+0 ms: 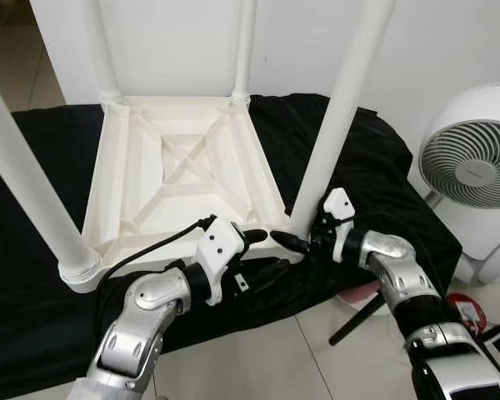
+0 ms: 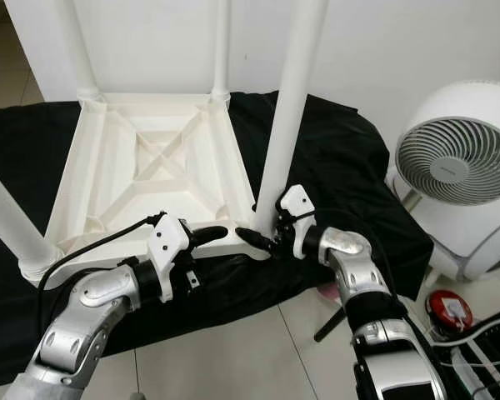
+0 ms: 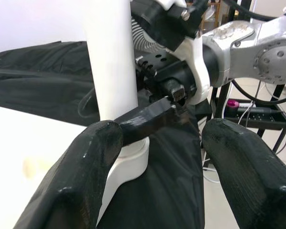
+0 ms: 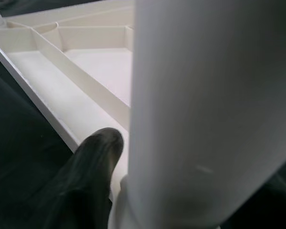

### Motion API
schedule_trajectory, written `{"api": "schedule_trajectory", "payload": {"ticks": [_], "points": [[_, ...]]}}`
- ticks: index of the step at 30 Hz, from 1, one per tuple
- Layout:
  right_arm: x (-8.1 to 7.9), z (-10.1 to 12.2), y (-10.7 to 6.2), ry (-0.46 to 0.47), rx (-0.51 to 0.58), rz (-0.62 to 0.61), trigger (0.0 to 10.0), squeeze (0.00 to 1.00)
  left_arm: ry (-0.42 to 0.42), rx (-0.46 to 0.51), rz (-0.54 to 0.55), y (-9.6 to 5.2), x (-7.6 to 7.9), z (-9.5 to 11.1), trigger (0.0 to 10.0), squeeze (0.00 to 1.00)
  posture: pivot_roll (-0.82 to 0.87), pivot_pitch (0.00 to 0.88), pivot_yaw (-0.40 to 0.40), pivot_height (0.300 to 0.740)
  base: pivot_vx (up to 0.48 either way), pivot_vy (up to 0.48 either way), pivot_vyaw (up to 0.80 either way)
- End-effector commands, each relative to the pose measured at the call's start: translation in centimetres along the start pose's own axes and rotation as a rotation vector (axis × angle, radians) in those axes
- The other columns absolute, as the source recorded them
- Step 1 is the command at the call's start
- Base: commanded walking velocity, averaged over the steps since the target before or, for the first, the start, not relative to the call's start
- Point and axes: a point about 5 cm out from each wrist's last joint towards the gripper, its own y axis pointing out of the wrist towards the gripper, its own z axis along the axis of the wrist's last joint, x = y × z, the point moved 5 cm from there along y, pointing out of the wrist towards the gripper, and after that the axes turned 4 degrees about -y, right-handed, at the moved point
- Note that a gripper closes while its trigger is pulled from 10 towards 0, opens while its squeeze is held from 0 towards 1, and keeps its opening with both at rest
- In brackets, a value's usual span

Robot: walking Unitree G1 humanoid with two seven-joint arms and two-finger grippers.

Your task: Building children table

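Both silver arms reach in from the bottom of the head views, cut off at the frame edge. Left gripper sits at the near edge of the upside-down white plastic children's table, fingers spread wide with nothing between them, pointing at the near-right leg. Right gripper is at the base of that leg; one black finger lies against the leg socket, the other is hidden behind the leg, so whether it clamps the leg cannot be told. Table lies top-down on a black cloth spread over something low; what is under the cloth is hidden. All four legs stand up from the corners, tops cut off by the frame; near-left leg is tilted outward. White round fan stands on the tiled floor to the right, partly cut off. Red and black items by the fan, too small to make out.
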Motion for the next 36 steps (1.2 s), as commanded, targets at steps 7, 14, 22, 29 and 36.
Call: {"api": "schedule_trajectory", "payload": {"ticks": [7, 14, 22, 29, 36], "points": [[-1.6, -1.1, 1.0, 0.017, -0.031, 0.104, 0.0, 0.0, -0.008, -0.003, 0.059, 0.0, -0.6, -0.2, 10.0, 0.0, 0.01, 0.0, -0.064, 0.74, 0.0, 0.0, 0.0], [-1.7, -1.5, 0.9, 0.037, -0.007, 0.041, 4.4, 0.0, -0.014, -0.002, 0.06, 0.0, -0.5, -0.3, 10.0, 0.0, 0.01, 0.0, -0.067, 0.74, 0.0, 0.0, 0.0], [-1.1, -0.4, 0.9, 0.097, 0.053, -0.162, 10.0, 0.0, -0.018, -0.009, 0.053, 0.0, -0.2, -0.5, 10.0, 0.0, 0.0, 0.0, -0.077, 0.74, 0.0, 0.0, 0.0], [-1.7, 1.2, 0.8, 0.134, 0.109, -0.376, 10.0, 0.0, -0.016, -0.013, 0.048, 0.0, -0.1, -0.7, 10.0, 0.0, 0.0, 0.0, -0.084, 0.74, 0.0, 0.0, 0.0], [-0.6, 1.5, 0.0, 0.165, 0.062, -0.761, 10.0, 0.0, -0.021, -0.013, 0.045, 0.0, 0.2, -0.7, 10.0, 0.0, 0.0, 0.0, -0.091, 0.74, 0.0, 0.0, 0.0]]}}
